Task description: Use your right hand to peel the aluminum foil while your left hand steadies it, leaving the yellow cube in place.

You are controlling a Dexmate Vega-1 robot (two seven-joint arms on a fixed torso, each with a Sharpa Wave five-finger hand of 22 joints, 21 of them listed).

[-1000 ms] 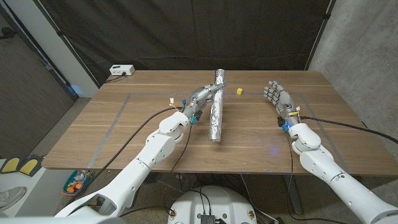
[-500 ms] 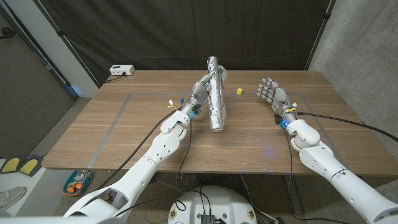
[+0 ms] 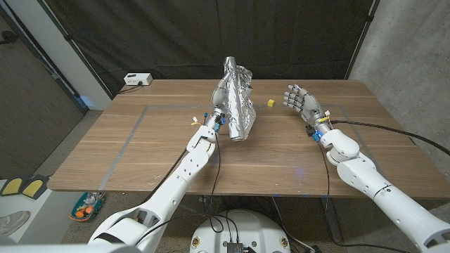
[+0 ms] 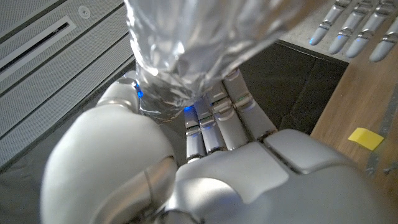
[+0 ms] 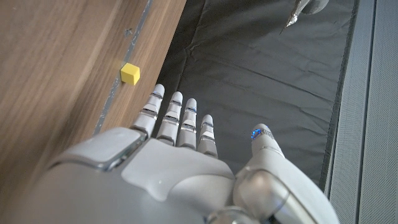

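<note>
My left hand (image 3: pixel 221 96) grips a crumpled roll of aluminum foil (image 3: pixel 238 104) and holds it lifted above the table, tilted with its lower end toward me. In the left wrist view the foil (image 4: pixel 199 43) sits between the thumb and fingers of that left hand (image 4: pixel 211 155). A small yellow cube (image 3: pixel 270 102) lies bare on the table to the right of the foil, also seen as the cube (image 5: pixel 130 73) and the cube (image 4: pixel 365 138). My right hand (image 3: pixel 301 102) is raised beside the cube with fingers spread, holding nothing; the right hand (image 5: pixel 180 162) shows its back.
The wooden table (image 3: pixel 140 151) carries grey tape lines. A white power strip (image 3: pixel 137 79) lies at its far left corner. A black curtain hangs behind the table. Cables trail from both wrists.
My left hand has raised the foil off the table and tilted it more upright. My right hand has moved left, nearer the cube and the foil.
</note>
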